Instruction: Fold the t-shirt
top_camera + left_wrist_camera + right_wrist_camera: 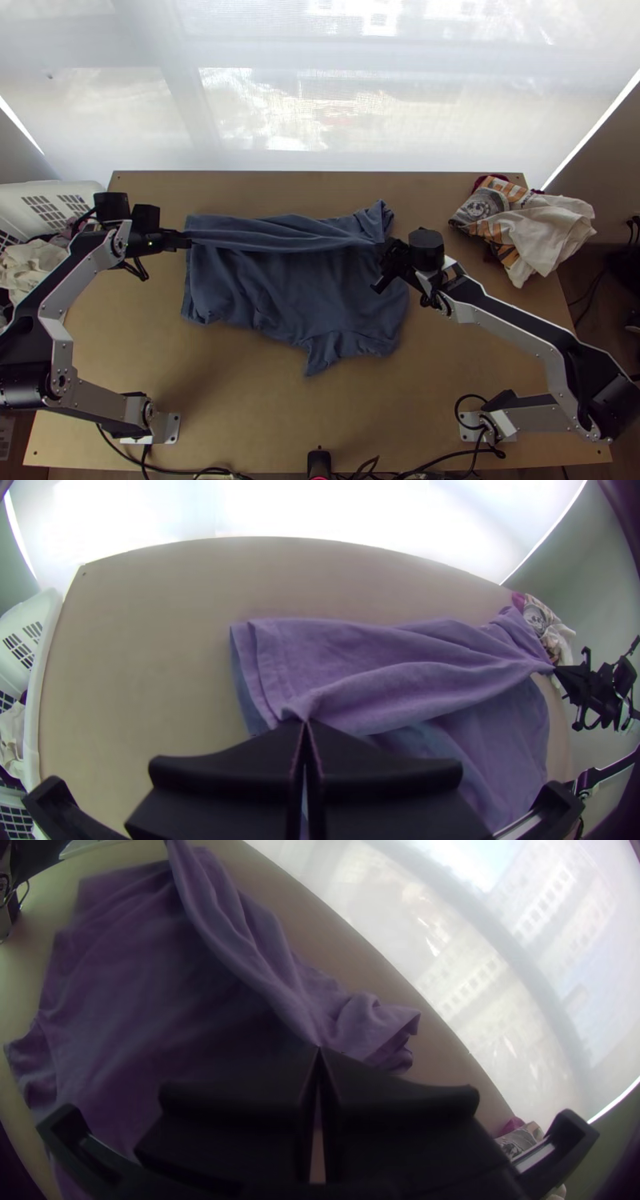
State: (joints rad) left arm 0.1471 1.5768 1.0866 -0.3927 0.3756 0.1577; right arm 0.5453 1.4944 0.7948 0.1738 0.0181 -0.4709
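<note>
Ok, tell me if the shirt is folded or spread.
Partly folded: the shirt is doubled over along its far side, where the left hand and right hand pinch it.

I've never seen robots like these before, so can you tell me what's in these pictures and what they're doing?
Those are two robot arms fixed to a wooden table. One picture looks steeply down from high above. The other two come from little cameras on the arms' wrists, so each sees its own black fingers close up.

On the table lies a blue t-shirt, which looks purple in the wrist pictures. The left gripper and the right gripper each pinch some of it, with a long fold stretched between them. Their job is folding it. At the table's far right corner is a bunched pile of other cloth.
</note>
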